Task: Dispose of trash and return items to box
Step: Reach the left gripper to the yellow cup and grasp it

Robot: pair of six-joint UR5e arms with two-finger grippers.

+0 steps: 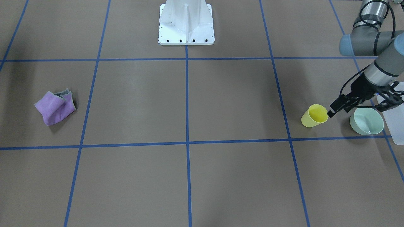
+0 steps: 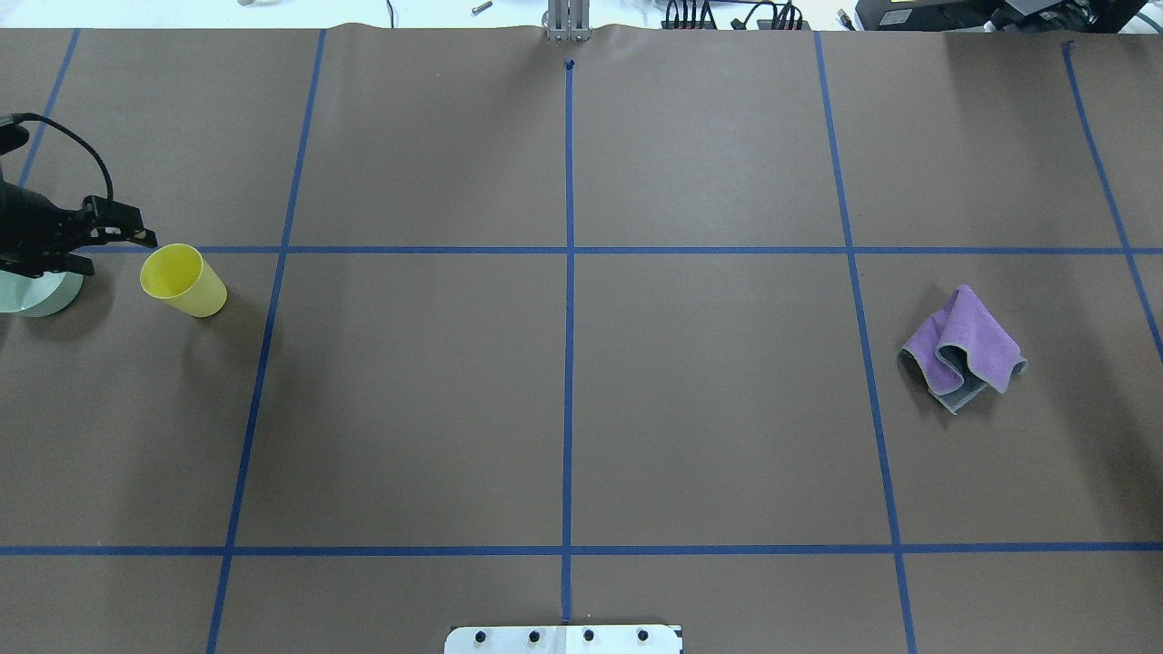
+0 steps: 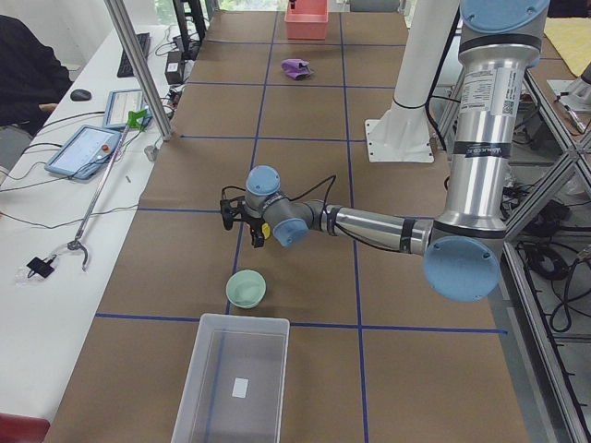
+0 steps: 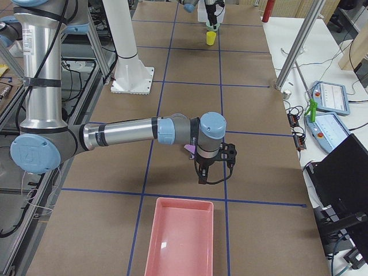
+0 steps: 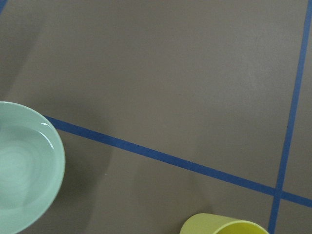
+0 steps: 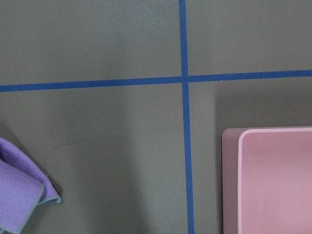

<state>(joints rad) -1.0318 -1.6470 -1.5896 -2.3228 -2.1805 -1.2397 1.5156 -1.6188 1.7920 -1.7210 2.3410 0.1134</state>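
The pale mint-green bowl (image 1: 367, 121) stands upright on the table beside the translucent box (image 1: 394, 116). It also shows in the overhead view (image 2: 36, 292) and the left wrist view (image 5: 24, 170). The box (image 3: 235, 378) looks empty apart from a small label. My left gripper (image 1: 359, 107) hovers open and empty above the gap between the bowl and a yellow cup (image 1: 314, 116), one fingertip near the cup's rim. My right gripper (image 4: 210, 167) shows only in the exterior right view, beside a purple cloth (image 2: 963, 350). I cannot tell whether it is open.
A pink tray (image 4: 178, 236) lies near the right arm and shows in the right wrist view (image 6: 273, 180). The white robot pedestal (image 1: 186, 25) stands at the table's back middle. Blue tape lines grid the brown table.
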